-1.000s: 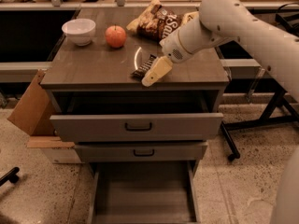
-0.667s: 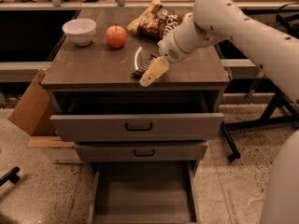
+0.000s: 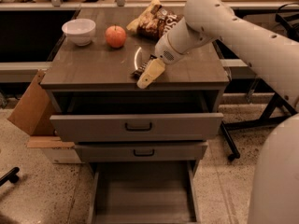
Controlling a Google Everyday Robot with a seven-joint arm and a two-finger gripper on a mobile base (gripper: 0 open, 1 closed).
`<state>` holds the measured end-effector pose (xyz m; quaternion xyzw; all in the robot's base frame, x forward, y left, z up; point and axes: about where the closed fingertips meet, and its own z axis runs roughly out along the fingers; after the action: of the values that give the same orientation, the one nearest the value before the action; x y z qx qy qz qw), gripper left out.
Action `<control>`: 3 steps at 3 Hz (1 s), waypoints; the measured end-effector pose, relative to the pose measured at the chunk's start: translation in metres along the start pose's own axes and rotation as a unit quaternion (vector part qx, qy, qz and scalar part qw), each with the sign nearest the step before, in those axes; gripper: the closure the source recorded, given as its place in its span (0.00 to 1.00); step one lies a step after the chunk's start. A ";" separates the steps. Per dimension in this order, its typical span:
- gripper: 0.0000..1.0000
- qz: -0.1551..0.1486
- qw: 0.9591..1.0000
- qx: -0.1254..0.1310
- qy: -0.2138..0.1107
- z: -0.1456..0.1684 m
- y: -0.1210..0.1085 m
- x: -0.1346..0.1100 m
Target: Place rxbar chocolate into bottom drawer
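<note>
— Where is the hand?
— The hand (image 3: 148, 74) is low over the front edge of the bench (image 3: 88, 66); apart or clamped, I cannot tell.
— And the rxbar chocolate?
— The rxbar chocolate (image 3: 141, 69) is a dark sliver right against the hand; the bottom drawer (image 3: 140, 195) stands open far beneath the hand; the apple (image 3: 115, 36), white bowl (image 3: 79, 31) and chip bag (image 3: 154, 20) sit beyond it.

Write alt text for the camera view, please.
The robot's claw is near the front edge of the cabinet top, at the dark rxbar chocolate. The bottom drawer below stands open; a bowl, apple and chip bag sit behind.
</note>
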<state>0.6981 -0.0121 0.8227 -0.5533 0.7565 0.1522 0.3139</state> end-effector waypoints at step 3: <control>0.41 0.000 1.000 0.001 0.027 0.003 0.007 -0.003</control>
<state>0.6931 -0.0053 0.8214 -0.5571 0.7647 0.1357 0.2940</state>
